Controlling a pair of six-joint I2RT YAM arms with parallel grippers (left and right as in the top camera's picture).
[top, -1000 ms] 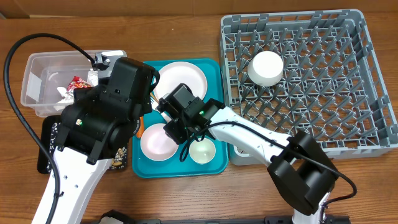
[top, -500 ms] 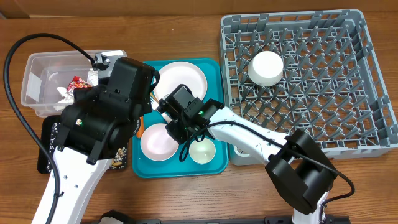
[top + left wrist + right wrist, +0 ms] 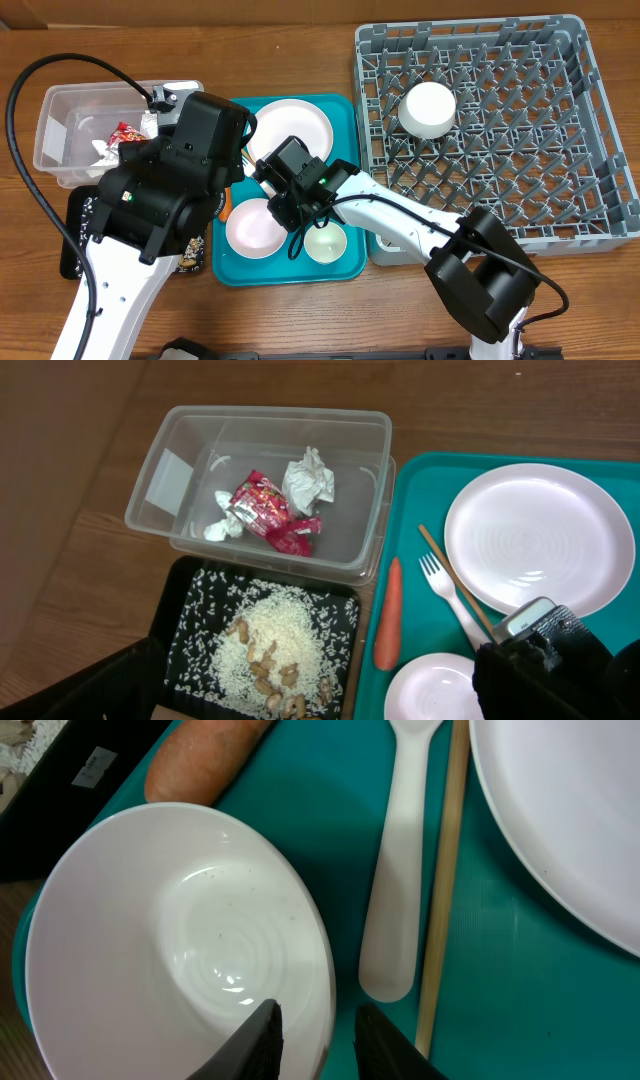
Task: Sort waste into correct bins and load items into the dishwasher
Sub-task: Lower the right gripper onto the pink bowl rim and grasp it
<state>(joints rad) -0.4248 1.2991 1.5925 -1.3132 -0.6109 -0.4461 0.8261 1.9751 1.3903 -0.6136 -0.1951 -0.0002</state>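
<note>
- The right gripper [image 3: 320, 1035] is down at the pink bowl [image 3: 180, 950] on the teal tray [image 3: 330, 820] — one finger inside the rim, one outside. It is not yet pinching it.
- The left gripper [image 3: 360, 690] hangs spread wide and empty above the black tray [image 3: 185, 615] of rice and nuts [image 3: 270, 645].
- The carrot [image 3: 387, 612], white fork [image 3: 450, 598] and chopstick [image 3: 455, 580] lie on the teal tray beside the plate [image 3: 540, 535].
- The red wrapper [image 3: 262, 508] and paper wad [image 3: 308, 478] are in the clear tub [image 3: 180, 460].
- The grey dish rack [image 3: 560, 140] holds one upturned white bowl [image 3: 428, 108].
</note>
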